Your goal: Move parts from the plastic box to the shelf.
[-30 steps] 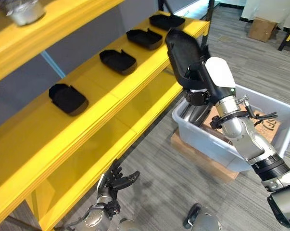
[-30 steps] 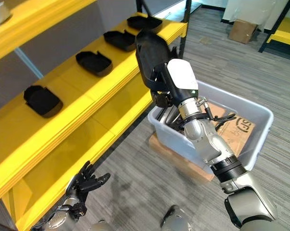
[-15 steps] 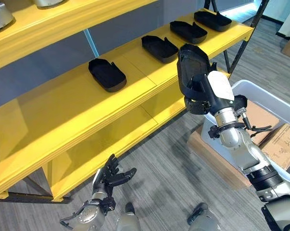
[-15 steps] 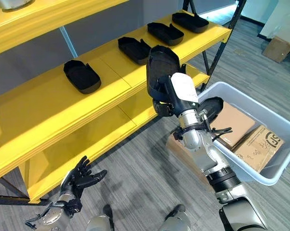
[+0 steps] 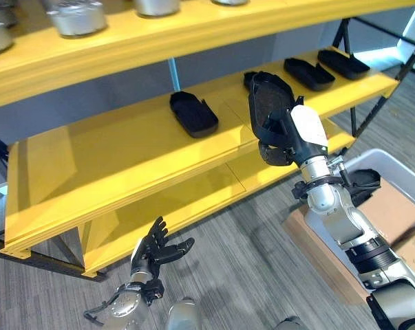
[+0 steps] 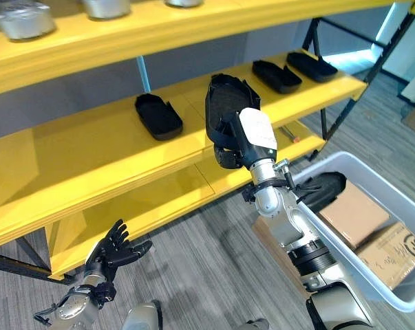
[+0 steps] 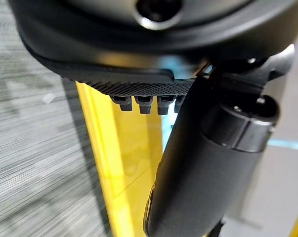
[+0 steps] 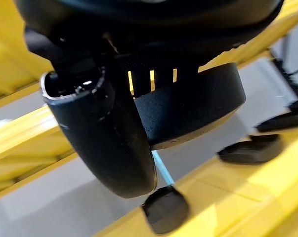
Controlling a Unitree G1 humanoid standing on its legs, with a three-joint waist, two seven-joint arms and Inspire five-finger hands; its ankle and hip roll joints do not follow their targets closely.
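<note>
The right hand (image 5: 279,134) is curling its fingers and thumb around a black part (image 5: 265,103), holding it standing up in front of the middle board of the yellow shelf (image 5: 124,148). In the right wrist view, the thumb (image 8: 106,143) is pressing on one side of the part's rim and the fingers are hooking over the other side. The left hand (image 5: 152,251) is hanging low over the floor (image 5: 255,268) with its fingers straight and spread apart, holding nothing. Three more black parts are lying in a row on the middle board: one (image 5: 193,113) just left of the held part, and two (image 5: 308,73) (image 5: 343,63) farther off to the right. Another dark bit is peeking out behind the held part, but it is too hidden to tell what it is. Grey metal pots (image 5: 73,15) are sitting on the top board. The pale plastic box (image 6: 362,227) is sitting on brown cardboard at the right, with two brown cardboard boxes (image 6: 355,213) and something black inside it. The floor is grey with stripes, and the wall behind the shelf is grey.
</note>
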